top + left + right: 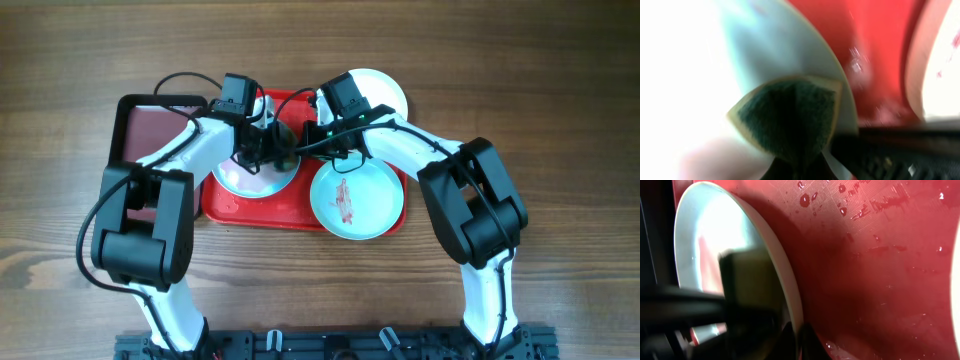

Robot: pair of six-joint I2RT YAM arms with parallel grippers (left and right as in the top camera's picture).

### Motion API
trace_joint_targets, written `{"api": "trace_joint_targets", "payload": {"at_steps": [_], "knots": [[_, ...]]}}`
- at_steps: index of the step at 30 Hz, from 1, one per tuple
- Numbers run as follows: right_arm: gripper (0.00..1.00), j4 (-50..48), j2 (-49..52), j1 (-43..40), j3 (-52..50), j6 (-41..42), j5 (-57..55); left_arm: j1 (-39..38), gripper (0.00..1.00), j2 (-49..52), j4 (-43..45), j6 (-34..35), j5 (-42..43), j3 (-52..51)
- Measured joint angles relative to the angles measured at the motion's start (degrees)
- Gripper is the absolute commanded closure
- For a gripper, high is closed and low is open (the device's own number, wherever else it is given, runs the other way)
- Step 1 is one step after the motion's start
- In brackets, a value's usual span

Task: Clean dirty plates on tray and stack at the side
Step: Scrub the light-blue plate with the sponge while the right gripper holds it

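A white plate sits on the left part of the red tray, tipped up at its right side. My right gripper is shut on that plate's rim. My left gripper is shut on a green and yellow sponge pressed against the plate's face; the sponge also shows in the right wrist view. A pale blue-green plate with a red sauce smear lies on the tray's right part. Another white plate lies on the tray's back right corner.
A smaller dark maroon, black-rimmed tray lies at the back left, touching the red tray. The red tray's floor is wet with droplets. Both arms cross over the tray's middle.
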State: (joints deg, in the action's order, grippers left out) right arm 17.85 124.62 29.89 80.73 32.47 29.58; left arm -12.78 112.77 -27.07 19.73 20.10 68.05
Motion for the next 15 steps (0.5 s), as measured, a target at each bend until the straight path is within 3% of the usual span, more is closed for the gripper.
{"api": "trace_joint_targets", "payload": {"at_steps": [8,11,15], "knots": [[0.96,-0.04,0.00,0.00,0.00,0.26,0.00,-0.20,0.96,-1.03,-5.07,12.61,-25.46,1.46],[0.96,-0.04,0.00,0.00,0.00,0.26,0.00,-0.20,0.96,-1.09,-9.73,17.11,-28.94,1.97],[0.96,-0.15,0.00,0.11,0.00,0.20,0.00,-0.17,0.96,-1.36,-15.28,18.60,-27.02,2.36]]}}
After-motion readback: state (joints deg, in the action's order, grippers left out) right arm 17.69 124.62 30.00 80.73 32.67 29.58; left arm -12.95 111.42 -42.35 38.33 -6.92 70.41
